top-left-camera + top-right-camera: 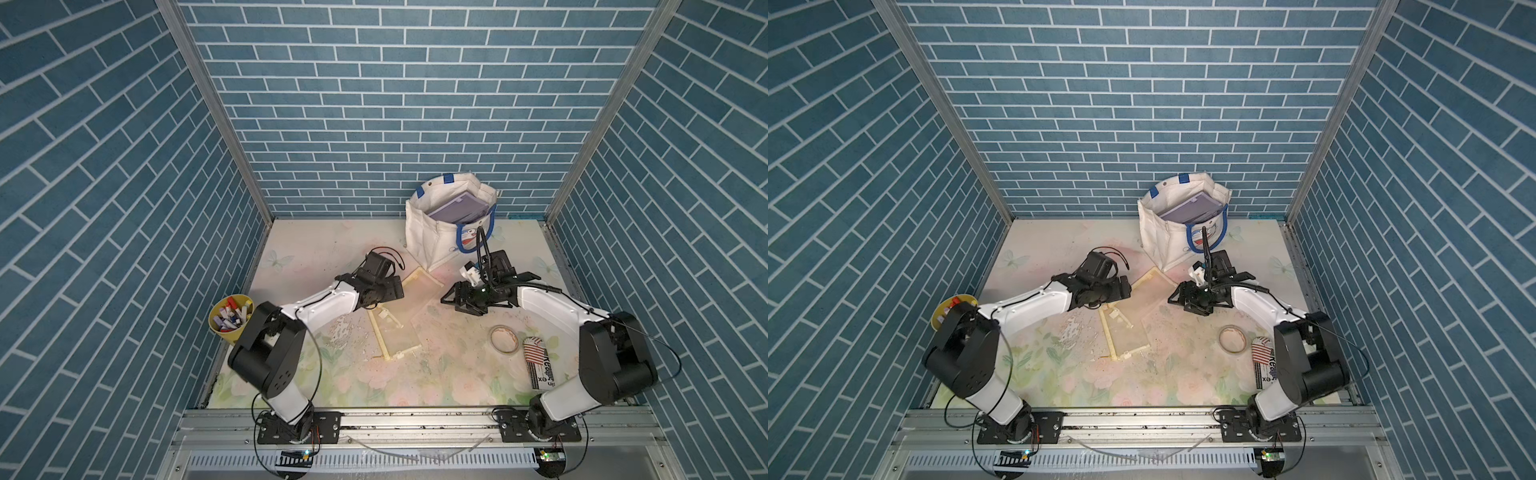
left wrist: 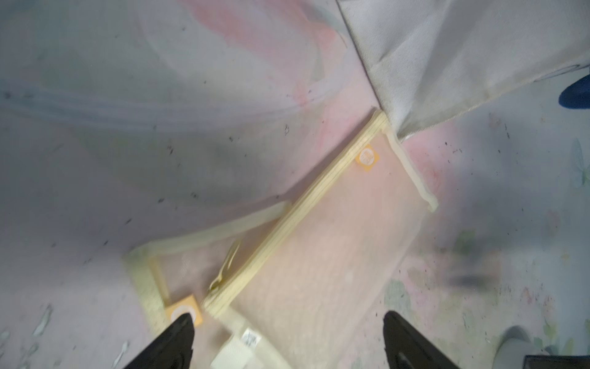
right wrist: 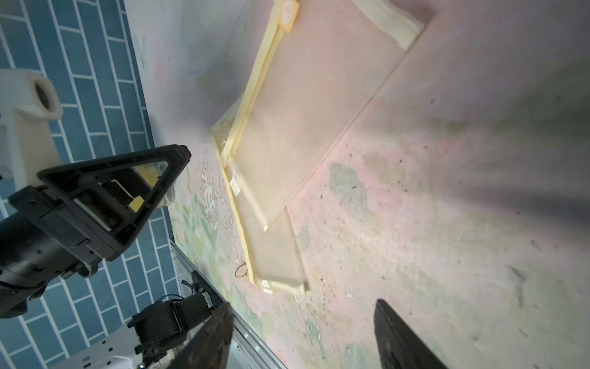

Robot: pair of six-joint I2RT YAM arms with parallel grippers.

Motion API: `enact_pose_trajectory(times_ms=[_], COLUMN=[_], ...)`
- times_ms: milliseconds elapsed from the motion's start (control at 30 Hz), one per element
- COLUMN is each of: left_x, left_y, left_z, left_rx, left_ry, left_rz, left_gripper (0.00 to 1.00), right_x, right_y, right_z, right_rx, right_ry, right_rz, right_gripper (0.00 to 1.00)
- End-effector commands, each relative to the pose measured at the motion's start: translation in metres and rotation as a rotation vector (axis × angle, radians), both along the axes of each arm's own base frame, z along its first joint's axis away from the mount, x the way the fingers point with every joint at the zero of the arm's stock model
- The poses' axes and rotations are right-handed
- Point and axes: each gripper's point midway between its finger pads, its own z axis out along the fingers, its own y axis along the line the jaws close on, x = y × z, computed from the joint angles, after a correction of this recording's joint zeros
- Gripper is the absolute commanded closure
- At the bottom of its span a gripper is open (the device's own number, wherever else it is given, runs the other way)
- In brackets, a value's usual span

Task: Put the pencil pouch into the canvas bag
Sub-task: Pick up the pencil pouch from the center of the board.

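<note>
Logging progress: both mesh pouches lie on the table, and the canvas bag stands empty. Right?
No. Both mesh pouches lie on the table, but the canvas bag is not empty: both top views show a purple folder inside.

The tabletop (image 1: 316, 249), printed with pale flowers and butterflies, is speckled with dark grit and carries a flaked white patch (image 1: 344, 332). A cream canvas bag (image 1: 428, 241) stands at its far side. In the middle lie two translucent, yellow-trimmed pouches, the far pouch (image 1: 419, 299) overlapping the near pouch (image 1: 401, 338). A tape roll (image 1: 500, 328) lies just beside a flag-striped packet (image 1: 539, 368) on the right. A yellow cup (image 1: 224, 332) of markers sits at the left edge.
</note>
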Motion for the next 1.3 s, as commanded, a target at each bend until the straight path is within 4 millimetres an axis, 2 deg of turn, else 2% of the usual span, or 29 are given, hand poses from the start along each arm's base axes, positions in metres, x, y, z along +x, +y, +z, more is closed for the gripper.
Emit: enact_pose_trajectory(times_ms=[0,167,367,533,700,1000,1267], left_x=[0.022,0.041,0.043,0.026,0.001,-0.038,-0.041], left_y=[-0.012,-0.023,-0.038,-0.047,-0.057,-0.096,-0.103], left_z=[-0.005,-0.023,-0.041,-0.055,-0.057,-0.056,-0.059], left_rx=[-0.014,-0.044,-0.079,-0.110,-0.145,-0.146,-0.229], left_ry=[-0.008,0.017,0.075,0.102,0.095,0.083,0.067], left_rz=[-0.067,-0.075,-0.079,-0.076,-0.072,-0.132,-0.090], left_gripper=[0.07,0.10,0.14,0.16,0.21,0.30,0.46], right_x=[0.020,0.036,0.045,0.051,0.051,0.037,0.031], right_y=[0.013,0.017,0.016,0.016,0.017,0.013,0.012], right_z=[-0.005,-0.029,-0.046,-0.058,-0.065,-0.078,-0.079], right_rx=[0.088,0.122,0.087,0.079,0.078,0.075,0.101], right_ry=[-0.009,0.040,0.067,0.097,0.119,0.156,0.162], right_rz=[-0.047,-0.125,-0.141,-0.162,-0.160,-0.155,-0.148], right_gripper=[0.30,0.30,0.31,0.31,0.31,0.33,0.37])
